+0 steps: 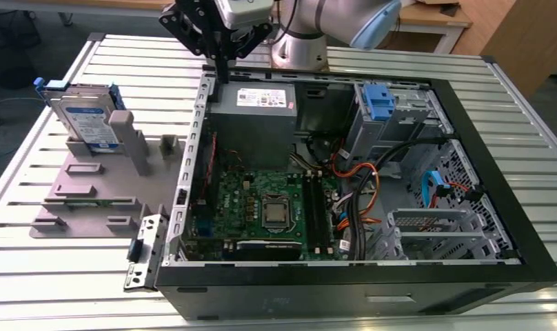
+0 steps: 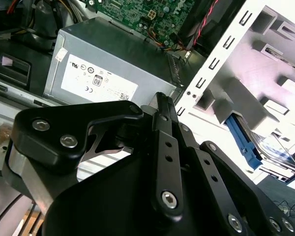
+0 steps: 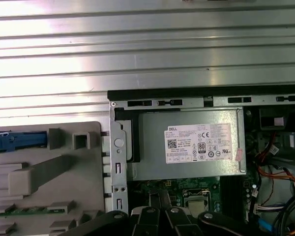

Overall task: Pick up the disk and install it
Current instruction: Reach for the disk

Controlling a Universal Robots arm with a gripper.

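The gripper (image 1: 221, 69) is hanging over the far corner of the open computer case (image 1: 499, 207), as the exterior view shows it. It is just above the edge where the power supply (image 1: 256, 100) is sitting. Its fingers (image 2: 162, 105) are pressing together and gripping nothing; in the second wrist view the black tips are meeting in front of the power supply's white sticker.

The disk (image 1: 83, 117) is standing upright in a grey holder (image 1: 94, 179) on the slatted metal counter (image 1: 39, 276). It is outside the case on the exterior view's left, well apart from the gripper. Its white-and-blue label is facing outward, and blue rails are running along its edges. In the first wrist view a blue strip of it is showing at the holder's edge, beside the case wall.

Inside the case, a light-blue bracket (image 1: 377, 100) is sitting in the drive cage, to the exterior view's right of the power supply. The green motherboard (image 1: 260, 200) is lying flat on the case floor below the power supply. Orange and black cables (image 1: 366, 172) are trailing between the motherboard and the drive cage.
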